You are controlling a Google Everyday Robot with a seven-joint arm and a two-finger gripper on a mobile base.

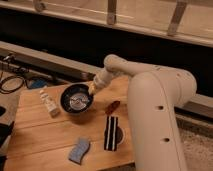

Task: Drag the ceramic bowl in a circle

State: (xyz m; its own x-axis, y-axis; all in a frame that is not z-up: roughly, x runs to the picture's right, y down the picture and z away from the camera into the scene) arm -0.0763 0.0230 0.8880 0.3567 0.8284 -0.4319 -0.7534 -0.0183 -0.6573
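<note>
The ceramic bowl [76, 98] is a round dark navy-black bowl with a shiny bluish-grey inside, held by the gripper above the wooden table [40, 135] left of centre. My white arm reaches from the right over the table. The gripper [93, 89] sits at the bowl's right rim, touching it.
A small white bottle [49, 103] stands just left of the bowl. A red-handled tool [111, 107] lies right of the bowl. A black-and-white striped rectangular object [112, 133] lies near the front. A blue-grey sponge [79, 150] lies at the front edge. Cables [12, 82] lie off the table's left.
</note>
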